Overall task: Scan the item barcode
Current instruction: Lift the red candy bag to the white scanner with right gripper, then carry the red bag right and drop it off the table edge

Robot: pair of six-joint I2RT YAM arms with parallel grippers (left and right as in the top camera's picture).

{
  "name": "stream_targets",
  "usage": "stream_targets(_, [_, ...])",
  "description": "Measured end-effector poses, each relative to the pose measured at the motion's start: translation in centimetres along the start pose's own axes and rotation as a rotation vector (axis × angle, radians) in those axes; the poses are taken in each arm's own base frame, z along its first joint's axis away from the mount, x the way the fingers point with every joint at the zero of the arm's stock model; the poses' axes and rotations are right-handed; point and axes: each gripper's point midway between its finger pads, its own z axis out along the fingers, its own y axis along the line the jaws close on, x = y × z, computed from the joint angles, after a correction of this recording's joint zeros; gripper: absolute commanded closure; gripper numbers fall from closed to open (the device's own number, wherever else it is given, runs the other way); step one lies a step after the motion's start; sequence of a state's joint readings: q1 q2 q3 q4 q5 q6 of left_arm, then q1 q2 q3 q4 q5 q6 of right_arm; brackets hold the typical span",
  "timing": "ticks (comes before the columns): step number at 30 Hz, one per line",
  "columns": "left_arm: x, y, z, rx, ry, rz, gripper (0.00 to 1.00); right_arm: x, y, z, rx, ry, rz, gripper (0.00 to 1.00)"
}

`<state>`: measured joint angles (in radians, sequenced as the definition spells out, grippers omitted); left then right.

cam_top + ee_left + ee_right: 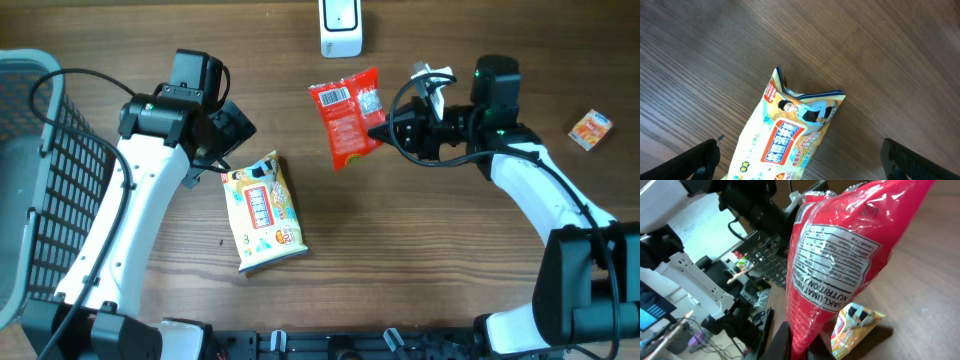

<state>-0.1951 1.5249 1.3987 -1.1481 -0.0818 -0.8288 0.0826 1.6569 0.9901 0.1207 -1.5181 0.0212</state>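
The red packet (350, 125) hangs from the right pincer (383, 133), which is clamped together on the packet's lower side edge. The rest of the bag sticks out past the fingertips toward the middle of the table (420, 260). A white barcode sticker (338, 96) sits near the packet's top edge and faces up in the overhead view. From the right wrist the packet (840, 265) fills the frame just ahead of the fingers, showing a crinkled white nutrition label (835, 260), and it looks lifted off the wood. Beyond the packet's top corner, further from the right pincer, a white scanner (340, 28) stands at the far table edge, near the packet with a strip of bare wood between them. Behind the right pincer, past its arm, a small orange box (590, 130) lies well apart. Below and ahead of the right pincer there is open wood up to a yellow packet (264, 212), which lies flat and apart from the red one. The left pincer (222, 150) hovers over that yellow packet's (790, 135) top edge with its fingers (695, 162) spread wide apart and nothing between them but air. Behind the left pincer, a wire basket (60, 180) takes up the table's left edge.
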Motion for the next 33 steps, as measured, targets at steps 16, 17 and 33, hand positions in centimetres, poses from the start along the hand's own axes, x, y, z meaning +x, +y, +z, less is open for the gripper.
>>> stream_targets(16, [0.0, 0.0, 0.0, -0.001, -0.002, 0.000, 0.00, -3.3, -9.1, -2.5, 0.540, -0.216, 0.571, 0.95])
stream_targets(17, [0.0, 0.0, 0.0, -0.001, -0.003, 0.000, 0.00, -3.6, -9.6, -2.7, 0.609, -0.208, 0.608, 0.95])
stream_targets(33, [0.0, 0.1, 0.1, -0.004, -0.001, 0.000, 0.00, -13.8, -21.0, 0.3, 2.024, 0.401, -0.981, 0.95])
